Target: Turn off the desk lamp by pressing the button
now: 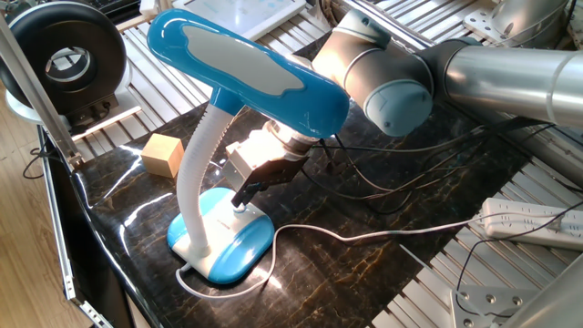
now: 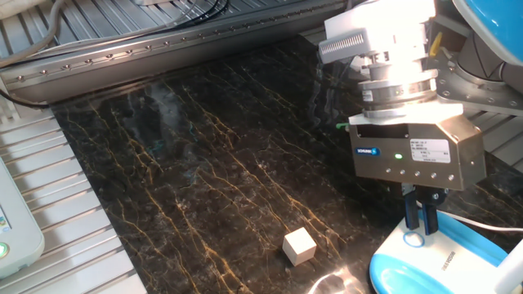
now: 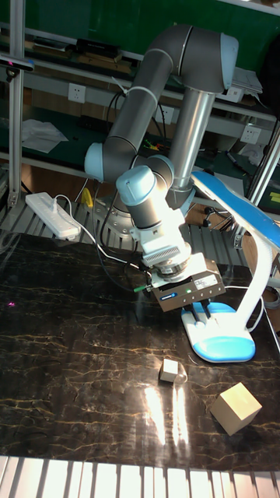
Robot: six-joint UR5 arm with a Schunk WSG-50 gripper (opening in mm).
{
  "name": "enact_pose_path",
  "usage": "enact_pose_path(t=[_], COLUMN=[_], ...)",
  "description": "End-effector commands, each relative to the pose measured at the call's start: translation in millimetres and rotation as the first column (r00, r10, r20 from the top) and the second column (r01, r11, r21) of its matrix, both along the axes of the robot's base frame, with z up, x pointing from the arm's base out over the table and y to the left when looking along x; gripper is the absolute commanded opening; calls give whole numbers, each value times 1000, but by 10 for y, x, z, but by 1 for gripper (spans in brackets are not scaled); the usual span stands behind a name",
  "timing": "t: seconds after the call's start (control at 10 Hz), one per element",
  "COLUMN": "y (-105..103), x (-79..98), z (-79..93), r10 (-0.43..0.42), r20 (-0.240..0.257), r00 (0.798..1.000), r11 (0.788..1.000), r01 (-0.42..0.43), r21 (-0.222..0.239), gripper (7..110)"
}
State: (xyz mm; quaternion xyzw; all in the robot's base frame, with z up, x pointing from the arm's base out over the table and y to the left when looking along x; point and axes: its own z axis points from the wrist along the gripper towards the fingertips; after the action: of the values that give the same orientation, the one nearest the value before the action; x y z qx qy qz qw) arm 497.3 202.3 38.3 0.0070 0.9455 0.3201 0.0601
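desk lamp (image 2: 437,261) — cut off by edge | button (image 1: 239,209) — hidden behind gripper (image 1: 240,197)

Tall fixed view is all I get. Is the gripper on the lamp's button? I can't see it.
Observer: The other fixed view shows the button, a small white circle on the desk lamp base; the gripper tips hang right over it.
Operator: Are the fingers squeezed together?
Observer: No, that view shows a narrow gap between the fingers.
Operator: Is the light on?
Observer: Seems so: one fixed view shows a bright glow under the desk lamp's head.
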Motion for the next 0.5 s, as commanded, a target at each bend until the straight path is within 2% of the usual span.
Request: enact_pose_path(t=[0.0, 0.1, 0.4], y=[49, 70, 106], x=[47, 54, 91], z=[57, 67, 3], r10=[-13, -14, -19], r20=[10, 9, 15], r00=[1000, 1000, 1000], r11=[1000, 1000, 1000], r01=[13, 14, 18], r21=[24, 25, 26], gripper=[22, 44, 44])
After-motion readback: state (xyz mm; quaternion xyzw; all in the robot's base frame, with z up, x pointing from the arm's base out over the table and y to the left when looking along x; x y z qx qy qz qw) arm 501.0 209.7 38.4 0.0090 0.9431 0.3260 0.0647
